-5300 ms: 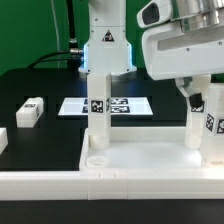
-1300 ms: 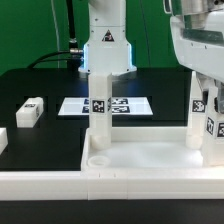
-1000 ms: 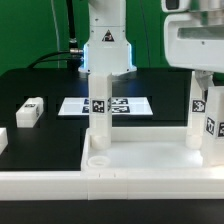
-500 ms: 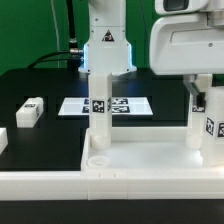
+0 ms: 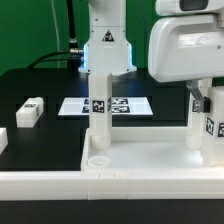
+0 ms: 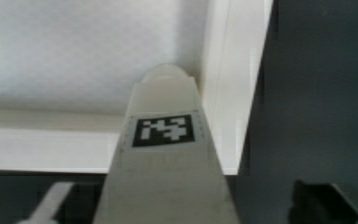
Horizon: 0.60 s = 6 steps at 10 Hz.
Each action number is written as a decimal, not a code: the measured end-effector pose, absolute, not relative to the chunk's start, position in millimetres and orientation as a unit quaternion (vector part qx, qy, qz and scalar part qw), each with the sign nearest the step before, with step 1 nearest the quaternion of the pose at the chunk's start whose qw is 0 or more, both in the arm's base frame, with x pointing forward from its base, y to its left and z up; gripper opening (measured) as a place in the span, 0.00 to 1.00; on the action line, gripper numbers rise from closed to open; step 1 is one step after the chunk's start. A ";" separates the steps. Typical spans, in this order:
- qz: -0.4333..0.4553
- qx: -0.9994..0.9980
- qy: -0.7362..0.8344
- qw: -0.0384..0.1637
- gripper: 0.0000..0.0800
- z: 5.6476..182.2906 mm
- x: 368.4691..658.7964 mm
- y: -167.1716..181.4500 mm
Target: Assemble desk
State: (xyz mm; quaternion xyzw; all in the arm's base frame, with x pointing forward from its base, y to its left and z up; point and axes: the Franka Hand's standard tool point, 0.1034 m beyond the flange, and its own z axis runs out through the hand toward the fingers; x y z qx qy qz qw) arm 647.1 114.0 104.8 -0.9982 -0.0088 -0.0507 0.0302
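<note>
The white desk tabletop [image 5: 140,165] lies in front with its raised rim up. Three white tagged legs stand upright in its corner sockets: one toward the exterior view's left [image 5: 98,110] and two on the right [image 5: 197,118] [image 5: 213,132]. A fourth leg [image 5: 30,111] lies loose on the black table. My gripper [image 5: 203,93] hangs over the right legs. In the wrist view it [image 6: 190,205] is open, with its fingers [image 6: 51,205] apart on either side of a tagged leg [image 6: 163,135] and not touching it. The tabletop's rim [image 6: 238,90] runs beside that leg.
The marker board [image 5: 125,105] lies flat behind the tabletop, in front of the arm's base [image 5: 105,50]. A small white piece [image 5: 3,140] sits at the exterior view's left edge. The table is black.
My hand has turned nearly in place over the right legs. The legs and tabletop have moved slightly.
</note>
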 end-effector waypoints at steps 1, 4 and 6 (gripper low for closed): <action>-0.051 -0.998 -0.005 0.029 0.54 104.6 647.4 111.1; -0.046 -0.989 0.135 0.034 0.37 103.6 648.3 105.7; -0.026 -0.955 0.294 0.036 0.37 103.5 645.8 106.1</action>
